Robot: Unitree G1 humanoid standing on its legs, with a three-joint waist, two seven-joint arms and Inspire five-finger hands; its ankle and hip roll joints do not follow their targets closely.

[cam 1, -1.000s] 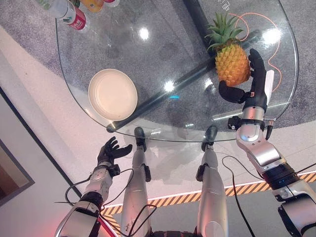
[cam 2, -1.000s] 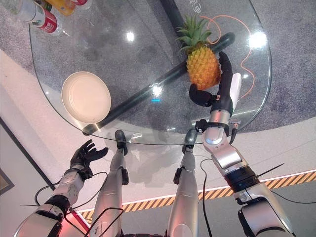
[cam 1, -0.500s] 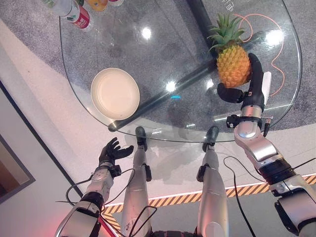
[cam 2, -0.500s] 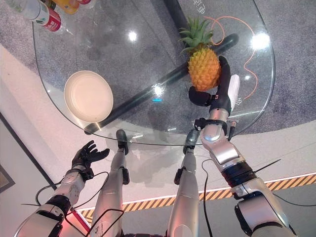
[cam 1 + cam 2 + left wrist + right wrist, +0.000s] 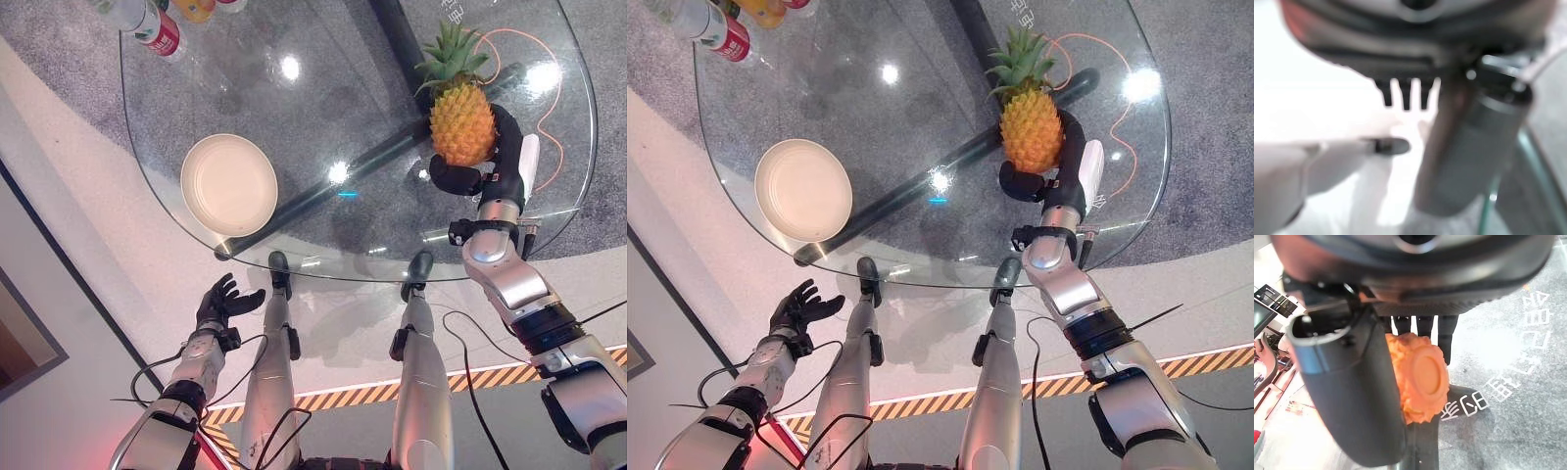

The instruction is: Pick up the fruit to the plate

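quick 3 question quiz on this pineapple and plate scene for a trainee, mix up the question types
1. True or false: the right hand is curled round the pineapple.
2. Multiple choice: the plate is (A) holding the pineapple, (B) bare, on the robot's left part of the glass table, (C) in the left hand.
3. Fill in: the left hand hangs with relaxed fingers, nearer the robot than the table's ____ edge.

Key:
1. True; fingers wrap one side of the fruit and the thumb the base.
2. B.
3. Near.
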